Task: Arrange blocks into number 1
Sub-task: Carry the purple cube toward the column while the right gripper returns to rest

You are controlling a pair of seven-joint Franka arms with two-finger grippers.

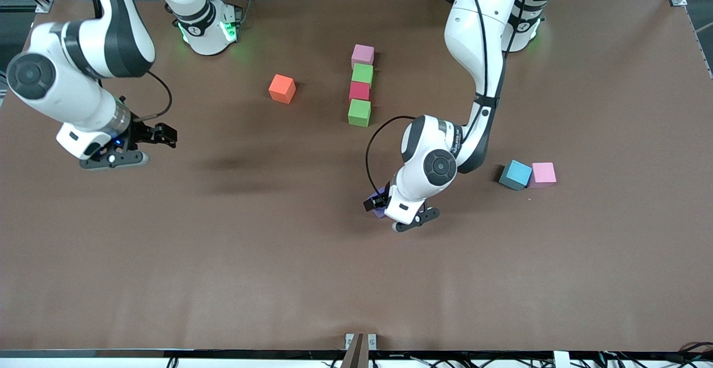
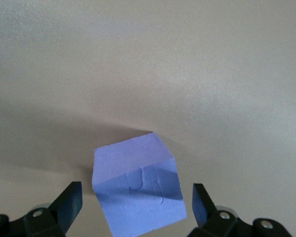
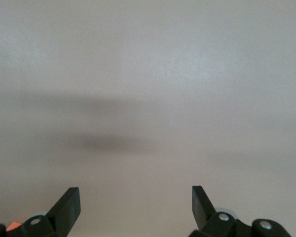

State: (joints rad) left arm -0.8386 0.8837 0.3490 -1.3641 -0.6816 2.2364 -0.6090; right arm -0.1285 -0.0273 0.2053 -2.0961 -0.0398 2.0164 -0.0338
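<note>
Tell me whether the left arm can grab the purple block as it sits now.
Probably yes: the left gripper is open with the purple block between its fingers, apart from both, nothing in the way.

Two white Franka arms w/ black joint bands, black cables, black hands, green base lights

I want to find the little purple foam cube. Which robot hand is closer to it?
Left. The left gripper is open around the small purple foam cube. The right gripper is open over bare table toward the right arm's end.
</note>
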